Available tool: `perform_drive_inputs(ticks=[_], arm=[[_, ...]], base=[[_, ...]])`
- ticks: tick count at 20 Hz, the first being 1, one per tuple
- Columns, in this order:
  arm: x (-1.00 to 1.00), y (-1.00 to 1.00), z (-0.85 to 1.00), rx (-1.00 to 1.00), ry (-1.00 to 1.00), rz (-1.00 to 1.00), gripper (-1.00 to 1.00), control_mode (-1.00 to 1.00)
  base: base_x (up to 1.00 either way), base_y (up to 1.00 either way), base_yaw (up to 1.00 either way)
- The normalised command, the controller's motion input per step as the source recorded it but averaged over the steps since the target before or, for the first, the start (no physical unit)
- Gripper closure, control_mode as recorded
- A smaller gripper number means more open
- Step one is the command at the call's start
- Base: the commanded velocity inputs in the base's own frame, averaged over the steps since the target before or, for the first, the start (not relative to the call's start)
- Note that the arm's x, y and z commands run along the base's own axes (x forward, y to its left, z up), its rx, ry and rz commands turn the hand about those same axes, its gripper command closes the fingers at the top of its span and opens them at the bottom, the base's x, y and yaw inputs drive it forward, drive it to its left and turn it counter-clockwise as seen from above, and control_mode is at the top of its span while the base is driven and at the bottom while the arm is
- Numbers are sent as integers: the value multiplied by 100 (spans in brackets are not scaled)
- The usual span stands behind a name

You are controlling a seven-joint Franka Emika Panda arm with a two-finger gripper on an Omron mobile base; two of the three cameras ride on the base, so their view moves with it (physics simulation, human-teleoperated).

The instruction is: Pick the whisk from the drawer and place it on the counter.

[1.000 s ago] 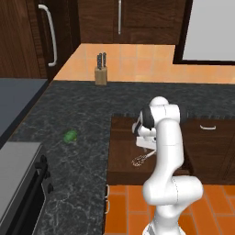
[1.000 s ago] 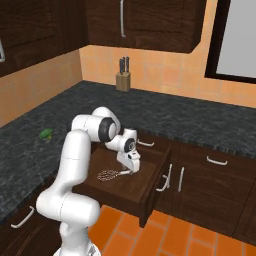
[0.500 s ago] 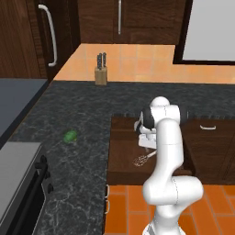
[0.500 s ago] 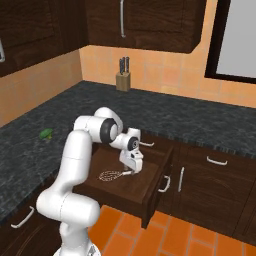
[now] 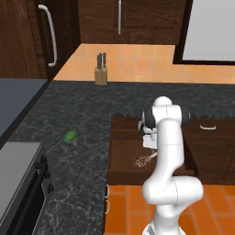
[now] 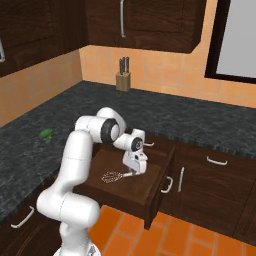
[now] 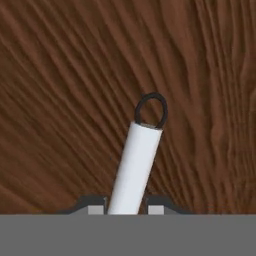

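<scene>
whisk [image 6: 114,176] flat in the drawer [image 6: 150,192] — tool [image 7: 127,209] spread around its white handle.

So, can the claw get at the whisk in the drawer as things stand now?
Probably yes. The drawer is pulled open with nothing lying over the whisk. The claw is already down inside, and the white handle passes between its fingertips. Whether they already press it, I cannot tell.

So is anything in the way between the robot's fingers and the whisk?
No. The whisk lies on the drawer floor with its white handle between the gripper's two fingertips, and nothing else sits between them.
</scene>
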Motion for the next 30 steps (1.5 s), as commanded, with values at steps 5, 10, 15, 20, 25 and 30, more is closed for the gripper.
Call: perform_drive_inputs(ticks=[5,10,15,20,25,30], arm=[[-77,-26,-7,3,-12,0,100,-100],[-13,0,100,9,-19,0,100,-100],[-8,51,100,7,-17,-11,100,-100],[-2,92,100,1,-22,-15,100,-100],[0,100,100,0,-12,-21,100,-100],[3,100,98,-2,-13,-16,100,-100]], base=[[0,0,0],[0,0,0],[0,0,0],[0,0,0],[0,0,0],[0,0,0]])
